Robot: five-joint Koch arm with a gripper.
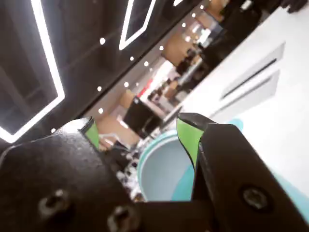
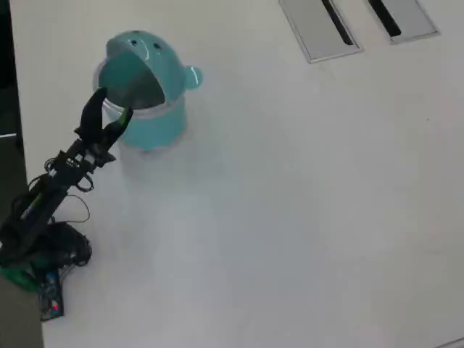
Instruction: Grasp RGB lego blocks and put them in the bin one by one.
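Note:
The round teal bin [image 2: 156,123] stands at the table's upper left in the overhead view, its domed face lid [image 2: 134,51] swung back and a small knob [image 2: 193,75] on its side. My gripper [image 2: 114,103] hangs over the bin's left rim, open, with nothing between its fingers. In the wrist view the green-padded gripper [image 1: 137,126] frames the bin's pale rim [image 1: 145,159] and hollow inside. No lego blocks show in either view.
Two flat grey panels with dark slots [image 2: 319,25] [image 2: 402,16] lie at the table's far right top. The arm's base and cables [image 2: 43,250] sit at the left edge, beside the dark table border [image 2: 6,109]. White tabletop [image 2: 290,203] spreads right of the bin.

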